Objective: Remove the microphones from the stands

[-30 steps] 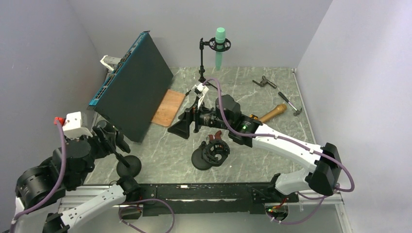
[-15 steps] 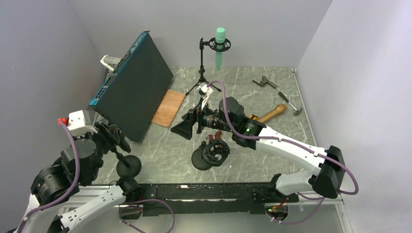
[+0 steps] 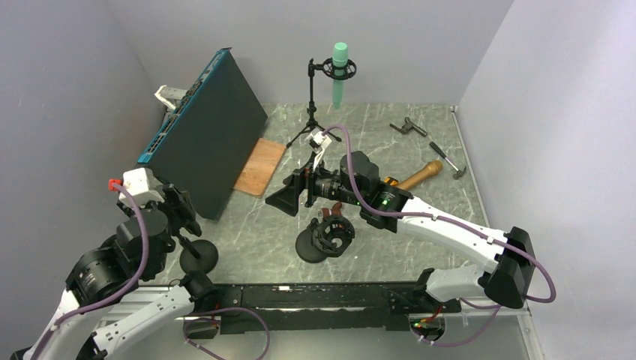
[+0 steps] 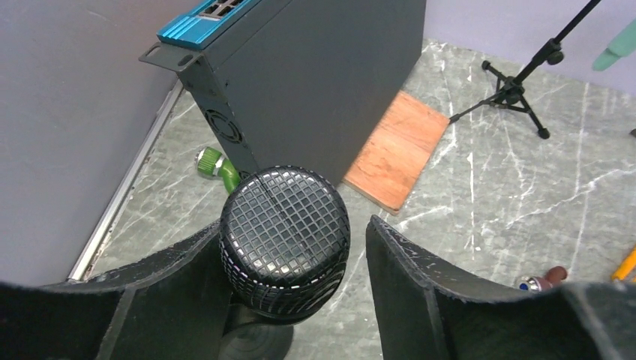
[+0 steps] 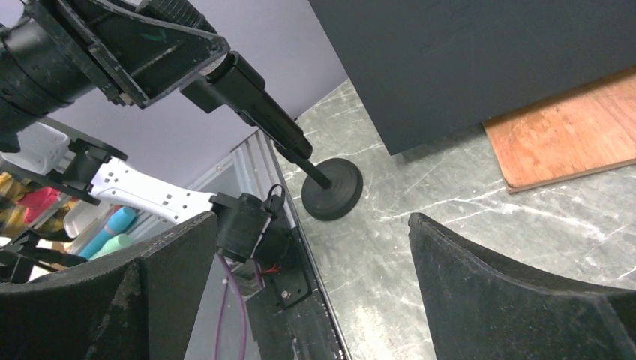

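The black microphone (image 4: 285, 225) sits in its small stand at the lower left of the overhead frame, tilted. Its slim stem runs down to a round black base (image 3: 199, 256) on the marbled bench (image 3: 390, 142). The left gripper (image 4: 292, 229) is spread around the mesh head. In the left wrist view the head lies close against the finger at the left of the frame, and whether the two touch cannot be told. A strip of bench shows between the head and the other finger (image 4: 409, 285), so the head is not pinched.

The right wrist view shows the same microphone from the side. Its dark barrel slants from the left gripper at upper left down towards the round base.

The right gripper (image 5: 313, 219) hangs over the middle of the bench with its jaws spread wide and nothing between them, only bench below.

A dark rack-mount unit with a blue front (image 3: 206, 135) leans against the wall at upper left, and a wooden board (image 3: 260, 166) lies flat at its lower edge. In the left wrist view a green pipe fitting (image 4: 212, 163) lies beside that unit near the wall.

At the back stands a tripod stand (image 3: 311, 97) with a pale green microphone (image 3: 339, 71) in its ring mount. A second round-based stand with a ring mount (image 3: 326, 236) stands at centre, just below the right gripper. Metal hand tools (image 3: 409, 126) lie at upper right.
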